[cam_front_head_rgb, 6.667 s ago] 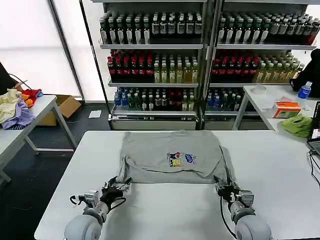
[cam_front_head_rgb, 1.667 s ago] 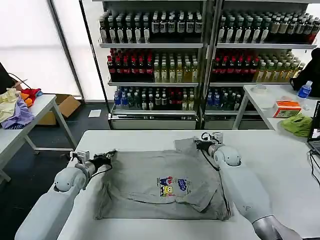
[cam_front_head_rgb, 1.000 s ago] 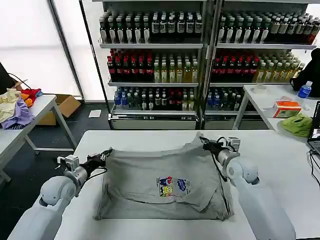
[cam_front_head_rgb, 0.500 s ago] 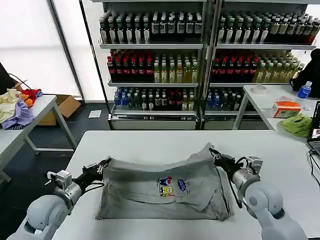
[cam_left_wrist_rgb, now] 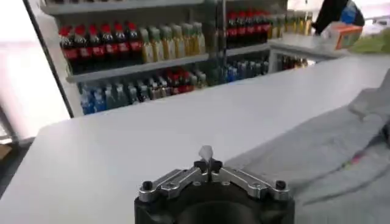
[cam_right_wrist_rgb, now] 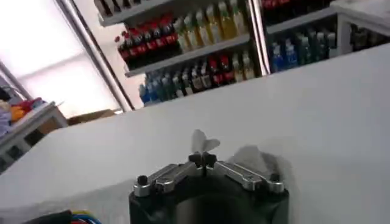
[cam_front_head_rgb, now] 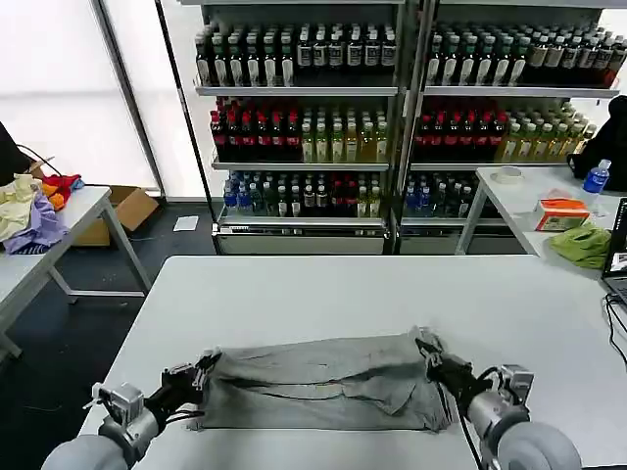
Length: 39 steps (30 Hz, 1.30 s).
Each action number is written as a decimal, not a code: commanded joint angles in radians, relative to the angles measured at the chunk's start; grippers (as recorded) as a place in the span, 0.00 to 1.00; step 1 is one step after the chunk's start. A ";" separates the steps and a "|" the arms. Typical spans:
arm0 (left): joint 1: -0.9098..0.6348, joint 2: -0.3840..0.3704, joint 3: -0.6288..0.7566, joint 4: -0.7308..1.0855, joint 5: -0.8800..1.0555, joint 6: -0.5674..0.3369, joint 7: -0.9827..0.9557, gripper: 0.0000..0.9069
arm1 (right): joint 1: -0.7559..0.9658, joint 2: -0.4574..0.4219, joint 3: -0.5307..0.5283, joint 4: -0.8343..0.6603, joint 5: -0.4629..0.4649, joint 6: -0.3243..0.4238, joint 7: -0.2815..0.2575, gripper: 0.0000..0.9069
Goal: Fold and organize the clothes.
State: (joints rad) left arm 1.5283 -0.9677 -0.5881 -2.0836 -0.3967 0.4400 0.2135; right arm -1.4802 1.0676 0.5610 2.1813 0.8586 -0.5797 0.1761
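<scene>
Two tools, left tool (cam_front_head_rgb: 203, 364) and right tool (cam_front_head_rgb: 427, 350), apparently pinching folded shirt (cam_front_head_rgb: 318, 382), table (cam_front_head_rgb: 323, 294).

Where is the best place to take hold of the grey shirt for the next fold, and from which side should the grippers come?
The grey shirt lies as a long, narrow band across the table. Probably best at its two short ends, coming in low from outside each end. The left gripper and right gripper already pinch cloth at those ends, which keeps the band taut and flat.

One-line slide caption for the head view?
Left claw and right claw pinch the two ends of a light grey cotton shirt, folded into a band on the white table.
</scene>
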 commanded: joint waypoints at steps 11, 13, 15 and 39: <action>0.094 -0.013 -0.200 -0.095 -0.019 0.052 -0.048 1.00 | -0.055 -0.017 0.177 -0.094 -0.291 0.334 -0.231 1.00; 0.113 -0.054 -0.185 -0.133 -0.045 0.047 -0.089 1.00 | -0.044 -0.011 0.201 -0.110 -0.316 0.414 -0.279 1.00; 0.130 -0.141 -0.147 -0.162 -0.059 0.035 -0.144 1.00 | -0.028 0.015 0.222 -0.123 -0.310 0.467 -0.291 1.00; 0.092 -0.454 0.072 0.008 0.118 -0.054 -0.414 1.00 | -0.061 0.085 0.213 -0.149 -0.316 0.515 -0.299 1.00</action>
State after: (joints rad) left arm 1.6224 -1.3358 -0.5574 -2.1324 -0.3466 0.4171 -0.1225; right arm -1.5375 1.1407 0.7706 2.0447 0.5599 -0.1029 -0.1074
